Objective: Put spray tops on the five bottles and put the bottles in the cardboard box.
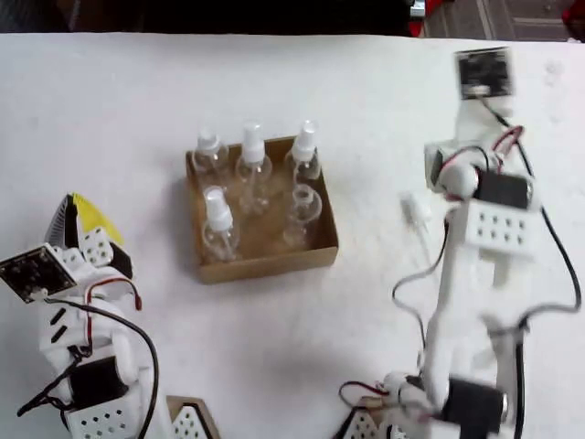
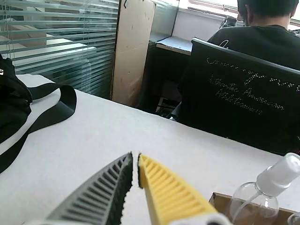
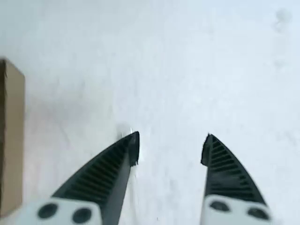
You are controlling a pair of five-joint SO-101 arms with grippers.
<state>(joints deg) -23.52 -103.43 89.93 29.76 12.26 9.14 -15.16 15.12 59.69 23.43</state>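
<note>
The cardboard box point(image 1: 265, 261) sits mid-table with five clear bottles upright in it. Spray tops are on the three at the back point(image 1: 253, 163) and the front left one point(image 1: 219, 224). The front right bottle point(image 1: 302, 206) has a bare open neck. A loose spray top point(image 1: 416, 215) lies on the table right of the box, beside the right arm point(image 1: 484, 229). My right gripper point(image 3: 169, 143) hangs open over the white table, and a tip of the spray top point(image 3: 127, 135) shows at one finger. My left gripper point(image 1: 71, 199) point(image 2: 135, 161) is shut and empty, left of the box.
A black bag with a strap point(image 2: 47, 112) lies on the table at the left edge of the left wrist view. One capped bottle point(image 2: 274, 180) and the box rim point(image 2: 234, 204) show past the left fingers. The box's side point(image 3: 10, 140) edges the right wrist view.
</note>
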